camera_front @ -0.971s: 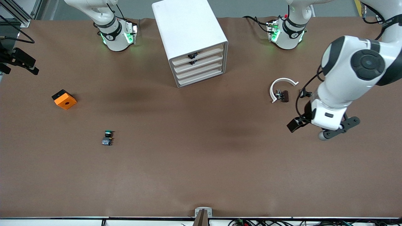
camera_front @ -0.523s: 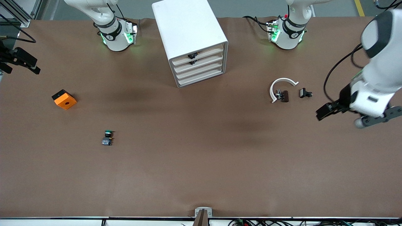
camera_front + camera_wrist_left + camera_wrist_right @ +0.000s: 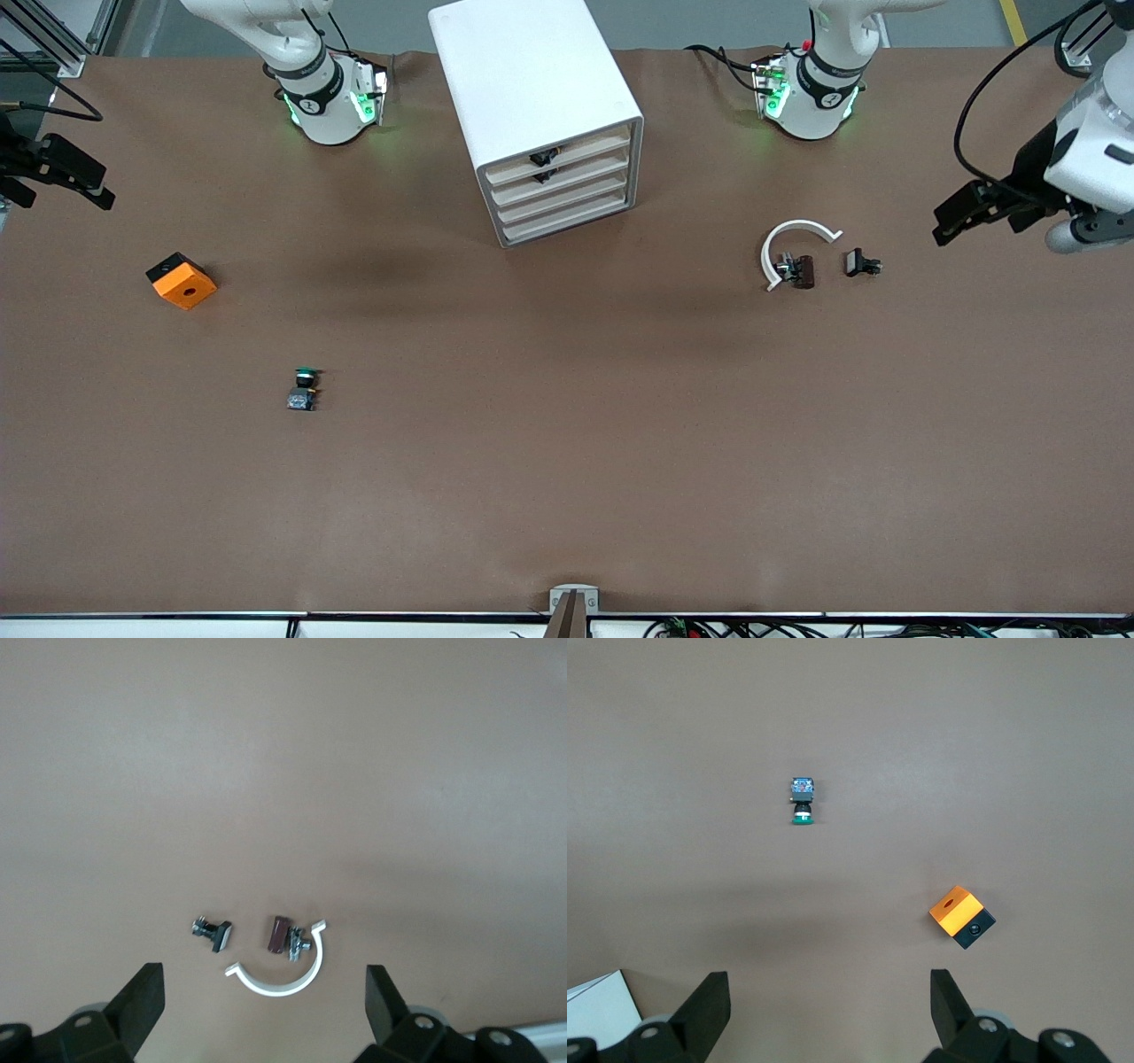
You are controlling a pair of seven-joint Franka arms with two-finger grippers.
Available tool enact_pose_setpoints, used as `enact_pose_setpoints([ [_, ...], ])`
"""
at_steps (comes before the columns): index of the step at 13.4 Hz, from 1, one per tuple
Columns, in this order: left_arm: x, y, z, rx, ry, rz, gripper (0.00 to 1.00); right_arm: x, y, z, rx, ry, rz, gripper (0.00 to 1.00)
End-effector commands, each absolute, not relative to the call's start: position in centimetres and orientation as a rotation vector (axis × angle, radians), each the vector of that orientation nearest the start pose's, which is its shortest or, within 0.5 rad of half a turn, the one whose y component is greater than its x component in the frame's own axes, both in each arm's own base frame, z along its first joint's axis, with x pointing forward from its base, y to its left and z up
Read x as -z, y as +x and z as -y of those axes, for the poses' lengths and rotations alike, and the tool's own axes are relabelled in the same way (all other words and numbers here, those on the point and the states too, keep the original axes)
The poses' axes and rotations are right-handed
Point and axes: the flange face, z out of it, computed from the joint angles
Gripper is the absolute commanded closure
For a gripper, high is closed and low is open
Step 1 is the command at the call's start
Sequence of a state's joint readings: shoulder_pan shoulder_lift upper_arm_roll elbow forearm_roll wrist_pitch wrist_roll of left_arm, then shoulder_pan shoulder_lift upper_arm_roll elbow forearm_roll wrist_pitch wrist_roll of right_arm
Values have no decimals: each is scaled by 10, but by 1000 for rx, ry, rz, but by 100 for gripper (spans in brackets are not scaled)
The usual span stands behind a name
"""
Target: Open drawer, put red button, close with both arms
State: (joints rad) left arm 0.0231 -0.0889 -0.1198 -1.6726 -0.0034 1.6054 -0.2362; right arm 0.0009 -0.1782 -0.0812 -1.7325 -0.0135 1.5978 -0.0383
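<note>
Over table, left gripper [image 3: 261, 997] fingers spread; right gripper [image 3: 828, 1005], at front view's left edge, likewise.

Brown table [image 3: 567, 461] lay bare before the white boxy four-drawer cabinet [image 3: 540, 115] — obstacles sat well apart: orange cube [image 3: 181, 281], green-capped button [image 3: 303, 390], white curved clip [image 3: 791, 248], small black part [image 3: 860, 262].

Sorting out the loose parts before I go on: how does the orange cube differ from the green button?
The orange cube is bigger and boxy, orange over black, with a hole in its side face. The green button is smaller and slimmer, a green cap on a grey-blue base, lying on its side, nearer the front camera. Both sit loose toward the right arm's end.
</note>
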Motion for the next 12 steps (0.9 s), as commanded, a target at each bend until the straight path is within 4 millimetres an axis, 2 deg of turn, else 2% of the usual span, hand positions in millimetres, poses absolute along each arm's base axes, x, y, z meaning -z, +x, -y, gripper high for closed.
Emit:
enact_pose_setpoints([
  [1,-637,492,49,42,-3141,119,0,-647,490,43,82,-3125,-75,0],
  [3,-639,486,48,29,-3133,113,0,-658,494,35,125,-3125,-56,0],
  [4,-640,485,50,22,-3130,109,0,-654,492,26,101,-3124,-41,0],
  [5,-640,484,53,14,-3125,97,0,-654,492,25,100,-3124,-39,0],
  [9,-647,490,50,29,-3121,115,0,-651,491,39,91,-3123,-63,0],
  [12,-649,499,43,7,-3121,138,0,-651,491,41,94,-3123,-43,0],
])
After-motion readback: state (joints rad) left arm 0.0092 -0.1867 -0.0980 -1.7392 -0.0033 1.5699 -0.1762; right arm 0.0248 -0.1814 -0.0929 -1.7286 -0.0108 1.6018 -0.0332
